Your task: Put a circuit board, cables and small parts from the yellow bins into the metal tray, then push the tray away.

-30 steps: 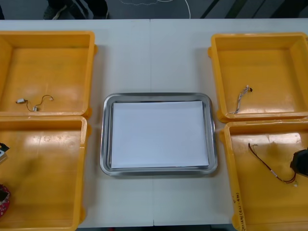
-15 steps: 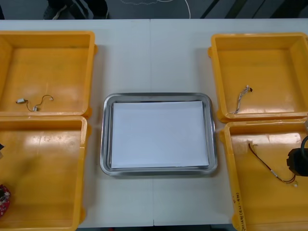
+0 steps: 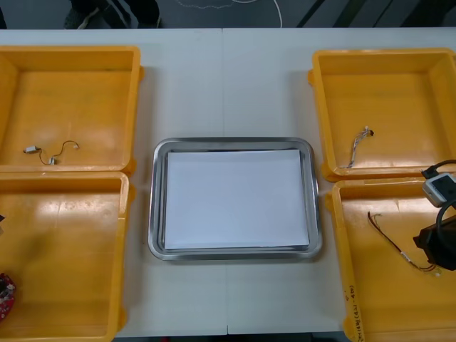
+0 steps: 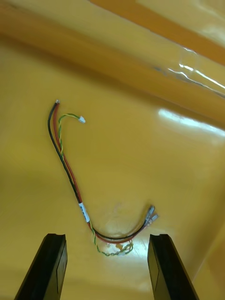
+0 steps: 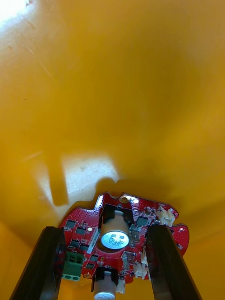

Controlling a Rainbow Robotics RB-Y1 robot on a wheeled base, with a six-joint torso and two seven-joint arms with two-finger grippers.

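Observation:
A round red circuit board [image 5: 124, 234] lies on the floor of the near left yellow bin [image 3: 64, 182]; it also peeks in at that bin's outer edge [image 3: 6, 293]. My left gripper [image 5: 105, 269] is open, one finger on each side of the board. A red and yellow cable [image 4: 70, 178] lies in the near right bin [image 3: 335, 249], where it shows as a thin curved line [image 3: 399, 246]. My right gripper [image 4: 108, 269] hangs open just over the cable's looped end, and sits at the bin's outer side [image 3: 433, 246]. The metal tray [image 3: 231, 142], white inside, holds nothing.
The far right bin [image 3: 317, 114] holds a twisted blue and white cable [image 3: 354, 149]. A thin cable with small ends [image 3: 50, 153] lies in the far left bin [image 3: 135, 107]. Bare table shows beyond the tray and between the bins.
My right gripper has slid a little farther into the near right bin, toward the cable, and more of its wrist shows. The board and the left side have barely shifted.

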